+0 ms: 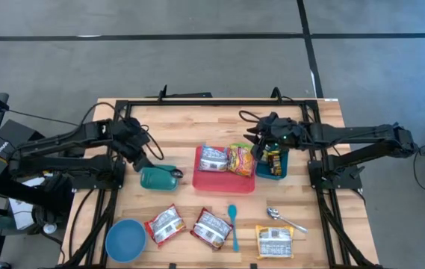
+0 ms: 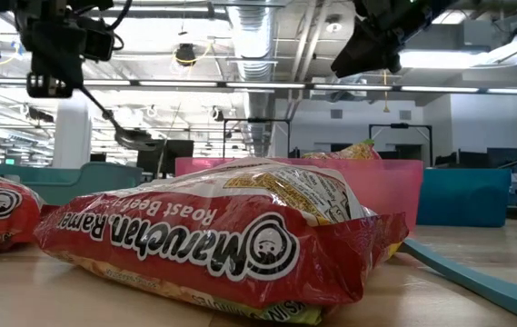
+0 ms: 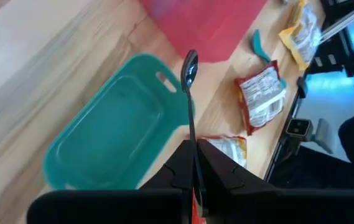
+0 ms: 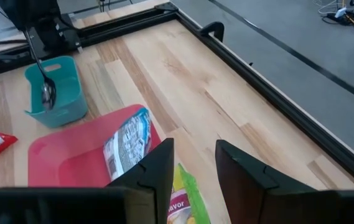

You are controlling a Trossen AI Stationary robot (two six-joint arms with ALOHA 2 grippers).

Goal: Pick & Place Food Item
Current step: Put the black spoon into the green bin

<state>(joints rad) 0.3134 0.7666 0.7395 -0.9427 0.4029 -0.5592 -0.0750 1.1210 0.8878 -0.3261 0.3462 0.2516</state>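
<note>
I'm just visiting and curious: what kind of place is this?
Probably a robotics lab in an open office: two arms mounted at a wooden table, practice items like a ramen packet, and exposed ceiling ducts above desks behind.

You see a pale, light-grained wooden table top (image 1: 219, 123) edged by a black metal frame (image 1: 197, 100). On it sits a red-pink plastic tray (image 1: 223, 181) holding a blue-and-white printed packet (image 1: 213, 158) and a yellow-and-red snack packet (image 1: 240, 159). A teal rectangular plastic bin (image 1: 154, 178) lies beside the tray; a darker blue-teal square container (image 1: 273, 166) stands on its other side. Note the round blue bowl (image 1: 125, 240), the turquoise plastic spoon (image 1: 233, 226), the shiny silver metal spoon (image 1: 284, 218), two red-and-white packets (image 1: 165, 224) (image 1: 212, 227), and a yellow-and-white packet (image 1: 275, 240).
</note>
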